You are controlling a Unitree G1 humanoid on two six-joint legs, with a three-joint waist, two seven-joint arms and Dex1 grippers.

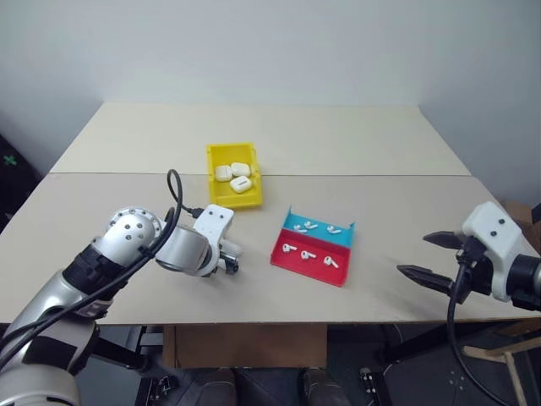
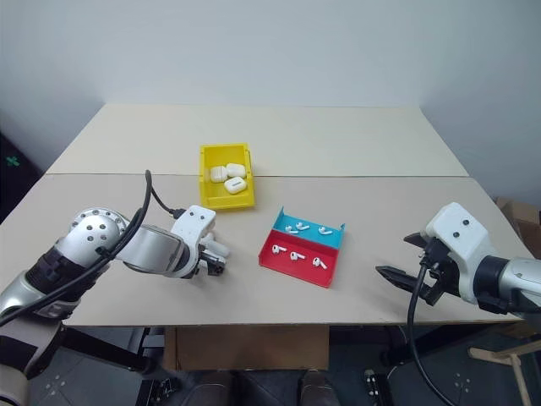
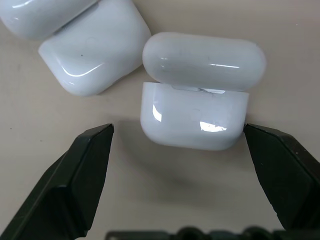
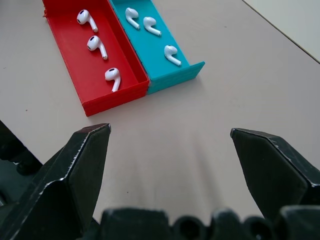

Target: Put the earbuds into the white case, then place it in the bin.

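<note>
A: Left first. We see the left gripper point(image 3: 177, 150) angled down at the table point(image 1: 380, 135) near the front edge, jaws spread wide, nothing clamped.

B: Agreed. In the left wrist view we have a white case point(image 3: 195, 92) lying on the table just past the two black fingers point(image 3: 65, 185), its lid slightly raised. One fingertip sits right at the case's corner; we can't tell if it touches. The other stands apart from it.

A: And one more white case point(image 3: 92, 47) just beside that one, lid open, partly cut off at the picture's edge.

B: Moving right: we see the yellow bin point(image 1: 214, 161) further back on the table, beyond the left gripper. Three white cases in the bin point(image 1: 234, 176), bunched close together.

A: Next, the tray: a red compartment point(image 4: 62, 42) with a teal compartment point(image 4: 152, 47) touching it side by side, between the two arms. We count three earbuds point(image 4: 95, 45) in the red and three in the teal, six in all, lying loose, none touching.

B: Far right, the right gripper point(image 4: 170, 145) hangs above the table, pointing toward the tray, well apart from it. Jaws wide, nothing between them.

A: Done.
</note>
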